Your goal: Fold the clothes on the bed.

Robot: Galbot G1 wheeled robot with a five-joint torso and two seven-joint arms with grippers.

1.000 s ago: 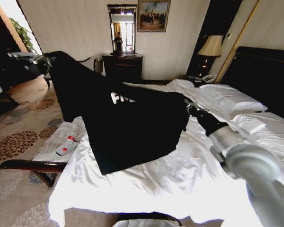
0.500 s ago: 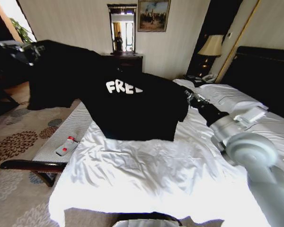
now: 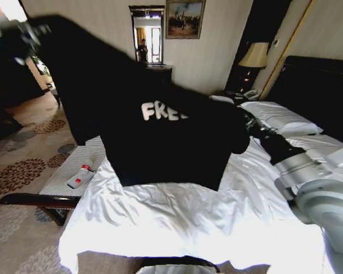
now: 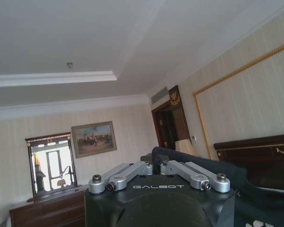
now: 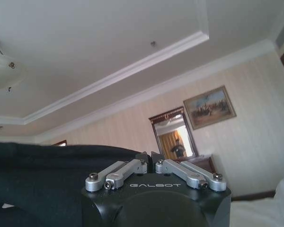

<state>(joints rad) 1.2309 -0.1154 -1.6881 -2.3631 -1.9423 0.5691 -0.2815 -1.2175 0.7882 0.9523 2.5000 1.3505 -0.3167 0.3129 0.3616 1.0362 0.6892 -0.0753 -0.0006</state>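
White bed (image 3: pixel 177 222), T-shirt (image 3: pixel 160 142) aloft

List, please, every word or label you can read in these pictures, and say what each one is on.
"FRE", the rest hidden in a fold: white letters on the black T-shirt held up over the bed.
"GALBOT": on the left claw housing.
"GALBOT": on the right claw housing.
Bottle on the bench: label too small to read.

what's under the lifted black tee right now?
Under the T-shirt, held up by the left gripper and right gripper, lies the bed with its rumpled white sheet. The sheet directly behind the hanging fabric is hidden.
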